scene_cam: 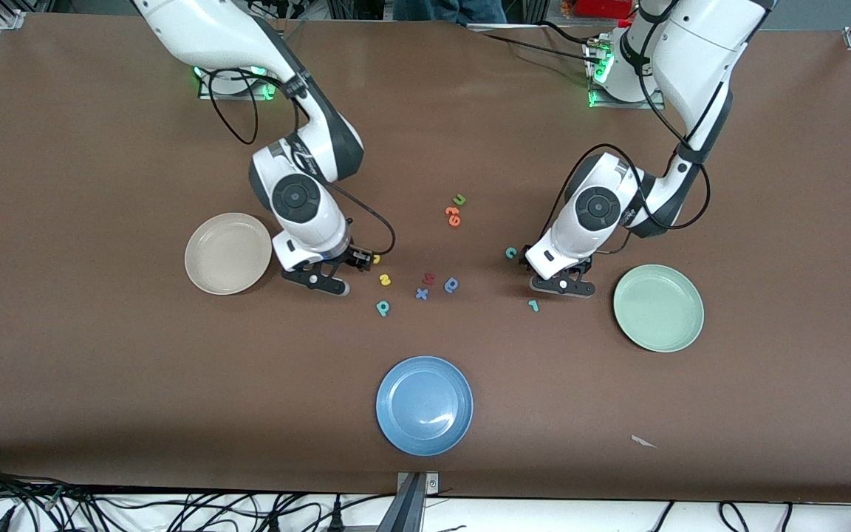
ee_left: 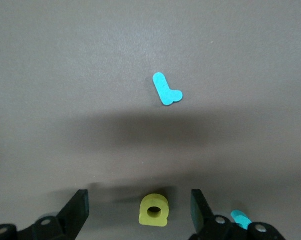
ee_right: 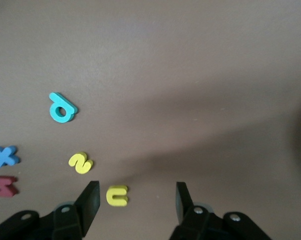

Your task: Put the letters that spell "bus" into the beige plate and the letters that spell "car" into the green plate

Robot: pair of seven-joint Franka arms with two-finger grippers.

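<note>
Yellow "a" lies flat between the left gripper fingers — teal "r" just ahead; yellow "u" sits inside the right gripper — by one finger.

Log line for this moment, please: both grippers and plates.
left gripper: open, straddling yellow blocky foam "a" | right gripper: open, around yellow foam "u" | round beige plate, round green plate: no letters

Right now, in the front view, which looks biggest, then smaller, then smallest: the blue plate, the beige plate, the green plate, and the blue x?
Largest to smallest as they look:
1. blue plate, though it sits nearest the camera, which may help.
2. green plate and beige plate: they look alike, so no ranking.
3. blue x, by far the smallest.
</note>
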